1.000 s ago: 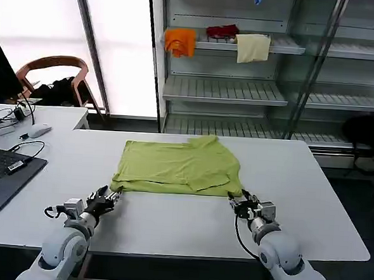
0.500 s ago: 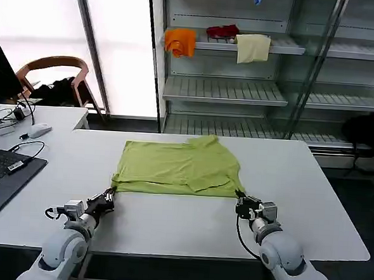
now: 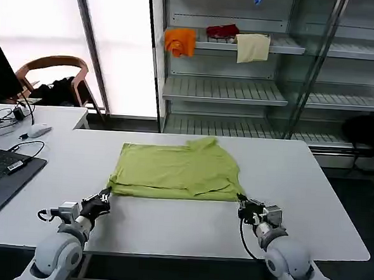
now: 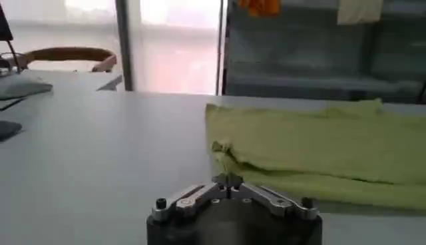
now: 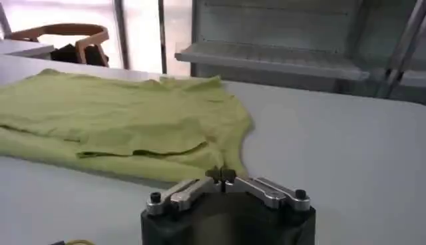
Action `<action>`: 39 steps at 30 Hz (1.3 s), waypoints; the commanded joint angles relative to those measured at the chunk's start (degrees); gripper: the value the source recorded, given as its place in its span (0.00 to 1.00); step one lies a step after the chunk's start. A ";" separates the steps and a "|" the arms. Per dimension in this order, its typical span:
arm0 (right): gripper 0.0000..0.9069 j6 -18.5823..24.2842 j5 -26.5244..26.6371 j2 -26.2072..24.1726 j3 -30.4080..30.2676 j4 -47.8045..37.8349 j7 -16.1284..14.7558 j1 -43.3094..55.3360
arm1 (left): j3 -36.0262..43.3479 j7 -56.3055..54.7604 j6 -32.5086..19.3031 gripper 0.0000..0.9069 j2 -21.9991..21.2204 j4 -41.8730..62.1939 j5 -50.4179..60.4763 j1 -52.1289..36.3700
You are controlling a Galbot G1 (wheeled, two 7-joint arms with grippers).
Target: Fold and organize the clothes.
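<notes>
The lime yellow-green T-shirt (image 3: 175,171) lies folded flat on the white table (image 3: 188,226), its folded edge toward me. My left gripper (image 3: 105,197) is low on the table at the shirt's near left corner, shut on the edge of the cloth (image 4: 226,160). At the near right corner, my right gripper (image 3: 242,205) is likewise shut on the fabric (image 5: 200,156). In the wrist views the left gripper (image 4: 227,180) and the right gripper (image 5: 221,176) each have their tips pressed together against the green hem.
A laptop (image 3: 1,173), cables and a mouse (image 3: 38,130) sit at the table's left side. Behind the table stands a shelf unit (image 3: 241,92) holding an orange cloth (image 3: 180,41) and a cream cloth (image 3: 253,47). A chair (image 3: 54,78) stands at the back left.
Both grippers have drawn back toward me along the table, and the shirt's near edge has slid a little closer with them.
</notes>
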 commanded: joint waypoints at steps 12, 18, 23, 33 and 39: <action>0.00 -1.35 1.71 -8.24 7.20 18.91 0.78 -23.51 | -2.86 -10.90 0.48 0.00 -0.66 -24.02 11.66 26.92; 0.00 -1.34 1.62 -9.55 11.11 20.90 0.97 -29.57 | -3.15 -14.24 1.85 0.00 -1.33 -24.19 10.99 28.09; 0.00 -1.18 1.74 -9.90 13.92 21.20 0.99 -33.30 | -3.36 -15.93 1.00 0.00 -1.79 -23.16 10.39 29.36; 0.96 -0.83 1.44 -9.54 14.32 20.10 1.67 -33.19 | -2.63 -18.20 1.27 1.00 -3.13 -22.63 10.63 30.01; 1.00 -0.96 1.70 -9.25 14.21 21.47 3.81 -33.39 | -2.19 -19.28 0.30 1.00 -3.64 -26.69 12.40 32.64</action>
